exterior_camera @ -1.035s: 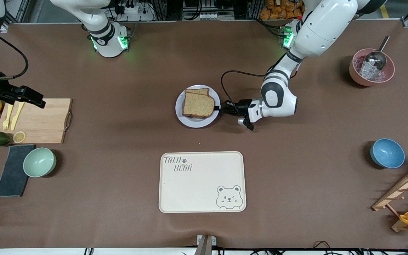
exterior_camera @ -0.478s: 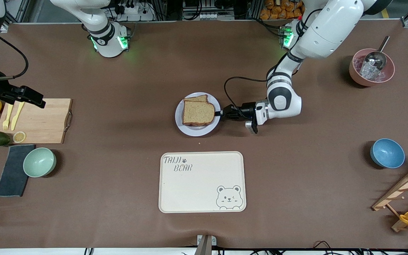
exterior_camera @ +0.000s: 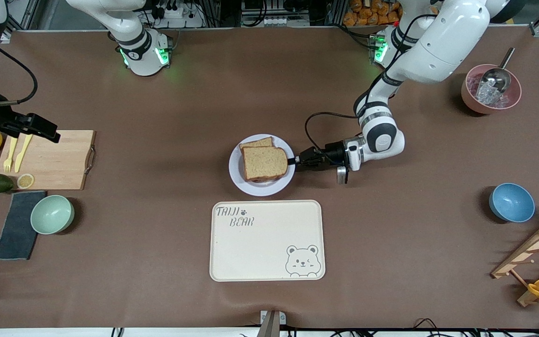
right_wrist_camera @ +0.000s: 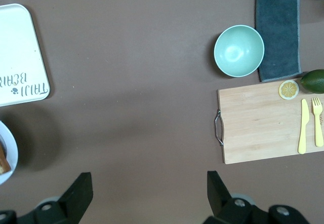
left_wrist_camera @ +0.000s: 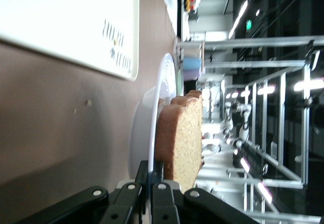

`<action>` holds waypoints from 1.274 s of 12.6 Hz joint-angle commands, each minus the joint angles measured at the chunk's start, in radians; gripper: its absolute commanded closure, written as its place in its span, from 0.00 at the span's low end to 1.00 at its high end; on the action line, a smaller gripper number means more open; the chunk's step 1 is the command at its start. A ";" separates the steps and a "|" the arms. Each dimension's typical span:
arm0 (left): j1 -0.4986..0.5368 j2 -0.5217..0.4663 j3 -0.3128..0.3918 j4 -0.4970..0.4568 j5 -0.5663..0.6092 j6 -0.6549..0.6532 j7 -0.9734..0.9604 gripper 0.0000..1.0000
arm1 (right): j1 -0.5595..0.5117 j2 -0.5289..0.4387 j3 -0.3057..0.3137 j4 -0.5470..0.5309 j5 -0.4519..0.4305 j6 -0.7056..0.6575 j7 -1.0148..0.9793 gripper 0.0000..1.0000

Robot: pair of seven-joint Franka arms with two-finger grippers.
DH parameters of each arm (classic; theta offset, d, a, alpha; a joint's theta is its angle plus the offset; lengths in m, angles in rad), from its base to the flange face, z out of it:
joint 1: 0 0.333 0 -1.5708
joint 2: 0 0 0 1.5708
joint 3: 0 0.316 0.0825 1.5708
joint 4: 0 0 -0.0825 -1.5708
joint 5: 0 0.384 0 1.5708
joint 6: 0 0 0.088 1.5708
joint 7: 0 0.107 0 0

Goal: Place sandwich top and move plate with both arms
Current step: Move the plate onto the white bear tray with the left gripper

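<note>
Plate [exterior_camera: 251, 186]: rim pinched by the left gripper [exterior_camera: 294, 161], fingers closed on the edge toward the left arm's end; sandwich top [exterior_camera: 263, 163] already sits on the stack, so we judge placing done and moving under way. Since a second ago the plate has been lifted and carried nearer the tray [exterior_camera: 266, 241]; right gripper [right_wrist_camera: 147, 196] waits high over the table, fingers spread, holding nothing.

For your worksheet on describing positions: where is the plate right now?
In the front view, the plate is held in the air above mid-table, just farther from the camera than the cream tray; the left gripper clamps its rim on the left arm's side.
</note>
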 commanded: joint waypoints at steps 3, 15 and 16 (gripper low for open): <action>0.005 0.036 0.004 0.091 -0.171 -0.027 0.029 1.00 | 0.019 -0.026 -0.006 -0.023 -0.010 -0.002 0.007 0.00; -0.018 0.306 0.042 0.386 -0.294 0.023 0.168 1.00 | 0.025 -0.024 -0.005 -0.020 -0.008 0.003 0.028 0.00; -0.020 0.320 0.045 0.403 -0.294 0.032 0.170 1.00 | 0.025 -0.024 -0.005 -0.020 -0.008 0.003 0.028 0.00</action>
